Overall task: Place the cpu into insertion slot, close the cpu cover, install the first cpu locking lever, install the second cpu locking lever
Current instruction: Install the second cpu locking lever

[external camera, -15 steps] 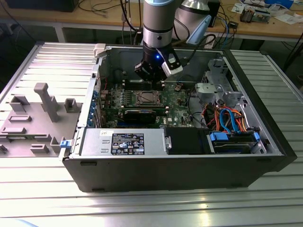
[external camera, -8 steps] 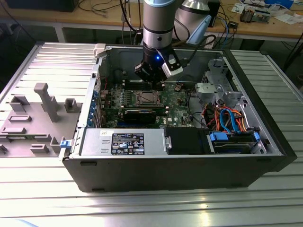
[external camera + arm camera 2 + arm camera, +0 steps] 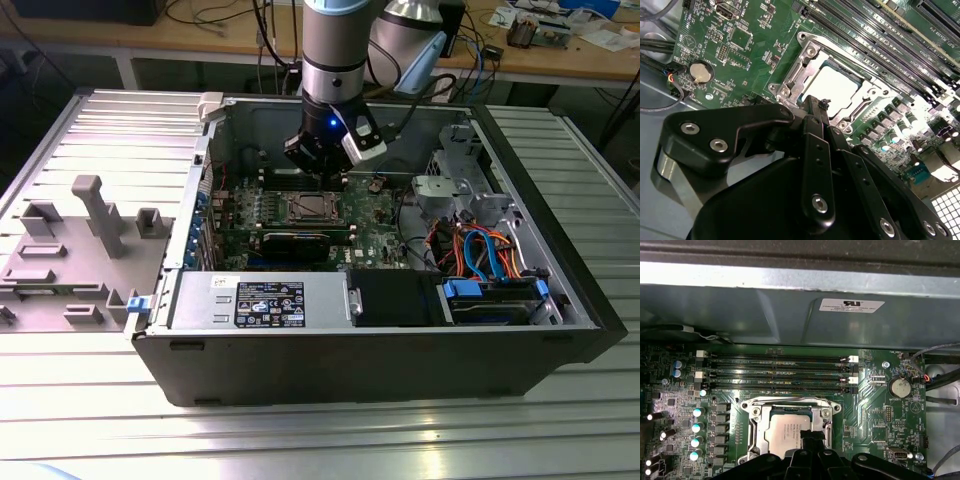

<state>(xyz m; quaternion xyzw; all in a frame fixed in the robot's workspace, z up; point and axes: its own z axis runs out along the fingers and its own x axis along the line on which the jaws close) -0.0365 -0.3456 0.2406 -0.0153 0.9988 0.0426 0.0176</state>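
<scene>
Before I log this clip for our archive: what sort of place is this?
Probably an electronics lab or robot test cell. An open computer case lies on a ribbed aluminium table, a wooden bench behind carries cables and parts, and the arm's tool hangs over the motherboard.

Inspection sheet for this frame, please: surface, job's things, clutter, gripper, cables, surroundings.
Surface: ribbed metal table carrying an open computer case.
Job's things: cpu sits in the insertion slot; cpu cover lies down around it.
Clutter: grey fixture tray beside the case.
Gripper: gripper just above the socket's edge, fingers together, holding nothing.
Cables: orange and blue bundle in the case.
Surroundings: wooden bench behind.
</scene>
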